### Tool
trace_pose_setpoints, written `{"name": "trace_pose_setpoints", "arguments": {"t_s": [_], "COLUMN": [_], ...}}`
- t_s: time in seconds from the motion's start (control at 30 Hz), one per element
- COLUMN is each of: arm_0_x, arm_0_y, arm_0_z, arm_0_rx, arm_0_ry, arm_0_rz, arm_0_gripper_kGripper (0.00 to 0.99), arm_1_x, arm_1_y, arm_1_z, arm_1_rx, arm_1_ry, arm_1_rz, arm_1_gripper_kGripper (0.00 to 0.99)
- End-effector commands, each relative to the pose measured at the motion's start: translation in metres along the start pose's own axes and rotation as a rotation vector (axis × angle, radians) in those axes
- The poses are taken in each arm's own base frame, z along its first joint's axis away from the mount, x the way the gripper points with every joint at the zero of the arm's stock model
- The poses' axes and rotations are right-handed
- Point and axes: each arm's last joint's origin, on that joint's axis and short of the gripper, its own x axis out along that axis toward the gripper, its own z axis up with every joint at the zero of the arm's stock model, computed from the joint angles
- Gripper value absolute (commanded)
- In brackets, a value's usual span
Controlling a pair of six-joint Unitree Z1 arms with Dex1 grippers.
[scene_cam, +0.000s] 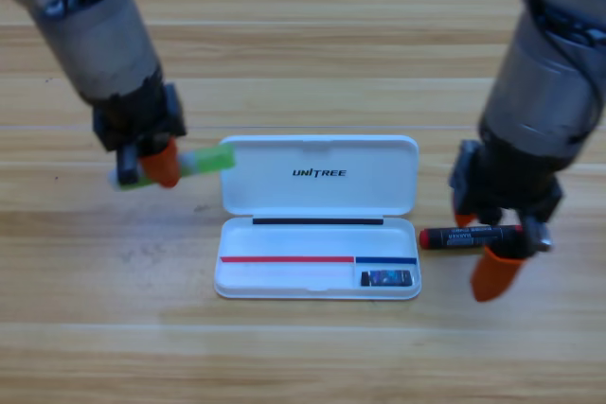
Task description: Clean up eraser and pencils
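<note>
Jaws on the left gripper look clamped on a pen, those on the right are wide open; left gripper [151,166] pinches the green pen [194,164] just left of the case [318,279], pen roughly level and seemingly lifted off the table [303,357], its tip near the lid's top-left corner, prob. held that way to swing it over the tray; right gripper [490,251] sits just right of the case, orange jaws either side of the red pen [471,237], which lies across, red end toward the case; it's resting on the wood; jaws are near the middle, so the barrel may not pivot once gripped, my guess; eraser [386,278] already in the small right-hand compartment of the tray, so that part looks done; both pens outside the case, long slot free for them; lid open, lying flat behind the tray, hence clear access from above; lid reads "UNITREE" in dark letters; red pen has pale print on its black barrel, too small to read; eraser has a pale mark at one end, nothing legible.
</note>
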Motion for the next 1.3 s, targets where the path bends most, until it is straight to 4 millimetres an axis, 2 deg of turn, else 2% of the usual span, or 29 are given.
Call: {"name": "trace_pose_setpoints", "arguments": {"t_s": [0.03, 0.13, 0.27, 0.43, 0.67, 0.93, 1.07, 1.1, 1.23, 1.3], "arm_0_x": [-0.013, -0.013, 0.001, 0.019, 0.046, 0.065, 0.073, 0.075, 0.08, 0.082], "arm_0_y": [-0.037, -0.05, -0.06, -0.068, -0.075, -0.079, -0.081, -0.081, -0.083, -0.083], "arm_0_z": [0.035, 0.046, 0.061, 0.075, 0.088, 0.096, 0.096, 0.095, 0.094, 0.093], "arm_0_rx": [0.143, 0.182, 0.211, 0.234, 0.253, 0.262, 0.259, 0.261, 0.263, 0.263], "arm_0_ry": [-0.02, -0.028, -0.016, 0.005, 0.036, 0.045, 0.049, 0.048, 0.052, 0.054], "arm_0_rz": [-0.013, -0.02, -0.047, -0.067, -0.08, -0.083, -0.085, -0.087, -0.087, -0.088], "arm_0_gripper_kGripper": [0.0, 0.0, 0.0, 0.0, 0.0, 0.0, 0.0, 0.0, 0.0, 0.0], "arm_1_x": [0.012, 0.028, 0.05, 0.07, 0.084, 0.103, 0.112, 0.114, 0.119, 0.12], "arm_1_y": [-0.02, -0.043, -0.069, -0.088, -0.097, -0.103, -0.106, -0.106, -0.108, -0.108], "arm_1_z": [-0.033, -0.041, -0.047, -0.046, -0.041, -0.039, -0.037, -0.037, -0.034, -0.034], "arm_1_rx": [0.045, 0.053, 0.047, 0.019, -0.018, -0.031, -0.031, -0.031, -0.033, -0.033], "arm_1_ry": [0.083, 0.116, 0.142, 0.154, 0.14, 0.158, 0.146, 0.146, 0.118, 0.111], "arm_1_rz": [-0.001, -0.007, -0.027, -0.024, -0.006, 0.026, 0.044, 0.048, 0.055, 0.053], "arm_1_gripper_kGripper": [0.808, 0.808, 0.808, 0.808, 0.808, 0.798, 0.727, 0.664, 0.29, 0.14]}}
